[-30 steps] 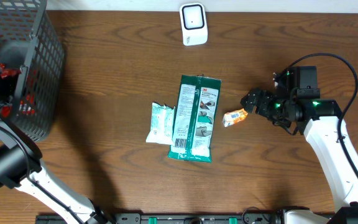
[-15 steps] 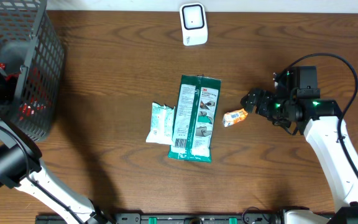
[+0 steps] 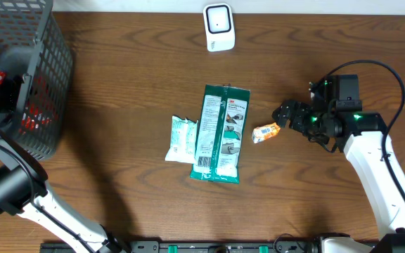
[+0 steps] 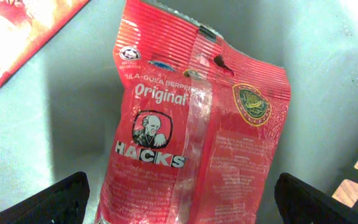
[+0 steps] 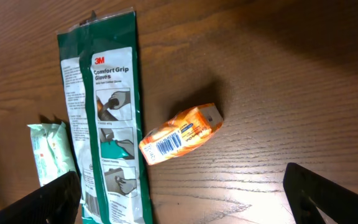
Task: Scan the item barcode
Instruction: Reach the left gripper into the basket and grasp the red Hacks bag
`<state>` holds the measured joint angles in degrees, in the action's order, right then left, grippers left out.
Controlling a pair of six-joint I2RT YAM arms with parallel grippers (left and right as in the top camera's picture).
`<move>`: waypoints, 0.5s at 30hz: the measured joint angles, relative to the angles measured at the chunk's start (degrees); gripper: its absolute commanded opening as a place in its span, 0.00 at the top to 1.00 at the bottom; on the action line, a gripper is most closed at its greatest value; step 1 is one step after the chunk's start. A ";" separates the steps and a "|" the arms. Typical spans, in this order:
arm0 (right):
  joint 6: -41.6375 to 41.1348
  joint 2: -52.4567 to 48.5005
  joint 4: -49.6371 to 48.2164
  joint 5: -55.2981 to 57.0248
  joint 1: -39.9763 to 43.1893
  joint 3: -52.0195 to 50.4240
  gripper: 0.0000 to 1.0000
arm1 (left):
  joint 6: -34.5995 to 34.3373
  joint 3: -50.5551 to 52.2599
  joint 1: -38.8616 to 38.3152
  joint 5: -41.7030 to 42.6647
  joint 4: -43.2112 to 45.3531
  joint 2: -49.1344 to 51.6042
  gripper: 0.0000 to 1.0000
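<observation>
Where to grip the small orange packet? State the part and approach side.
Probably best: pinch the orange packet across its narrow middle, from straight above, with the open right gripper. It lies flat and slanted; both long edges are free, but one end crowds the green glove pack.

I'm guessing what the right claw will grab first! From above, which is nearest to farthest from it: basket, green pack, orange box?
1. Orange box, just left of the right gripper.
2. Green pack, in the middle.
3. Basket, far left.
</observation>
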<state>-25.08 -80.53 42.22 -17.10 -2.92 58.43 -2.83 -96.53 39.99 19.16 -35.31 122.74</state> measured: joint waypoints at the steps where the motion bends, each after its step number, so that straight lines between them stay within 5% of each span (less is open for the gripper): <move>1: 0.00 0.00 0.00 0.00 0.00 0.00 0.01 | 0.28 -0.02 0.00 -0.24 0.00 0.00 0.04; 8: 0.00 0.00 0.02 0.00 0.00 0.00 0.01 | 1.51 1.18 0.00 -4.72 0.68 0.00 0.05; 15: 0.00 0.00 0.02 0.00 0.00 0.00 0.01 | 2.56 1.60 0.00 -4.87 0.92 0.87 0.30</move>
<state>-25.08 -80.53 42.24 -17.10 -2.92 58.43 -0.27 -94.94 39.99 14.28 -34.39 123.61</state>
